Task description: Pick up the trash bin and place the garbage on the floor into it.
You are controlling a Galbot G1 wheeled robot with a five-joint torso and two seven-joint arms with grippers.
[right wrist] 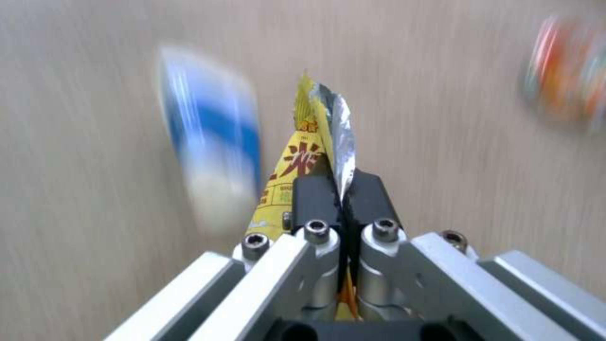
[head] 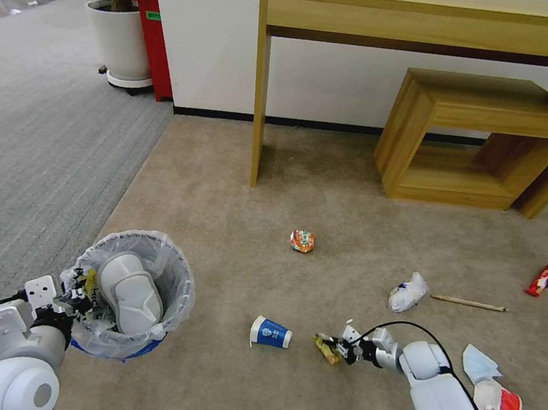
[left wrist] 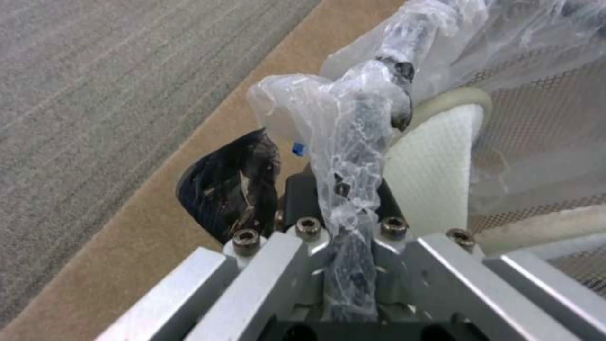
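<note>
The trash bin (head: 178, 273), lined with crinkled clear plastic (left wrist: 353, 137), hangs low at my left with a white slipper (head: 131, 294) inside. My left gripper (head: 74, 305) is shut on its rim (left wrist: 344, 189). My right gripper (head: 332, 348) is shut on a yellow wrapper (right wrist: 303, 156) just above the beige floor (head: 353, 194), beside a blue paper cup (head: 270, 332) lying on its side. More garbage is scattered around: an orange crumpled wrapper (head: 302, 240), white tissue (head: 408, 292), wooden stick (head: 468, 303), red wrapper (head: 547, 279), mask (head: 480, 364) and red carton (head: 502, 406).
A wooden desk (head: 430, 19) and a low wooden stool (head: 483, 142) stand against the far wall. Grey ribbed carpet (head: 39, 141) borders the left side. A white planter (head: 118, 38) and a red box (head: 153, 42) sit at the far left.
</note>
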